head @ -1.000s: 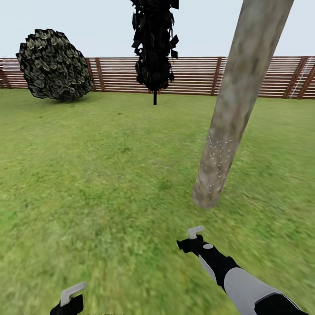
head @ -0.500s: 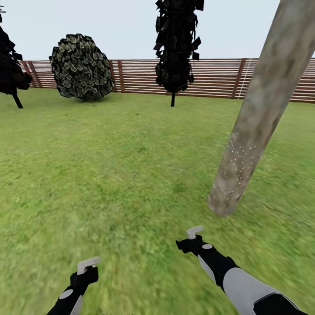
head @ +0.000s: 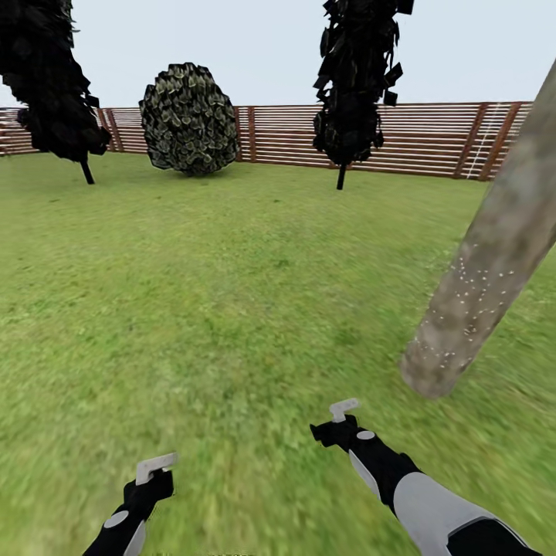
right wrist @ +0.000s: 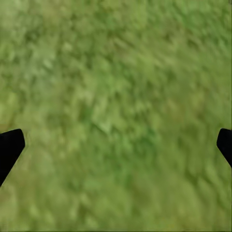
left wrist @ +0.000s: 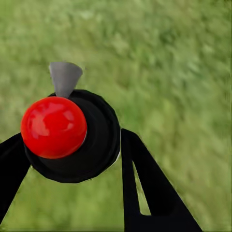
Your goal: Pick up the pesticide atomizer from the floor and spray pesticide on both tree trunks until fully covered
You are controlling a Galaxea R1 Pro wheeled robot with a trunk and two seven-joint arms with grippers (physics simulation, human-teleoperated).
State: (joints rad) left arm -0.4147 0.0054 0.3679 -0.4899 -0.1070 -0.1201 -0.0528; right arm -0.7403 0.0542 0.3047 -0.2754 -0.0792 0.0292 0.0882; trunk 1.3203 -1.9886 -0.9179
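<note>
1. The left hand is clamped on the pesticide atomizer. In the left wrist view a round black body with a glossy red knob sits between the two dark fingers, and a grey nozzle points away from the hand over the lawn. I judge it is carried low and forward so it can be raised to spray once the robot faces a trunk.

2. In the head view the left hand sits low, the atomizer there too small to make out clearly.

3. The right hand is held ahead of the left one. In the right wrist view its finger tips stand at the far edges with bare grass between them, so it is spread wide and holds nothing.

4. Just beyond the right hand and to its outer side stands a tree trunk, pale and mottled, its lower part flecked with white dots, probably spray.

5. Well beyond both hands stand a round bush, two black conifers and the slatted fence.
</note>
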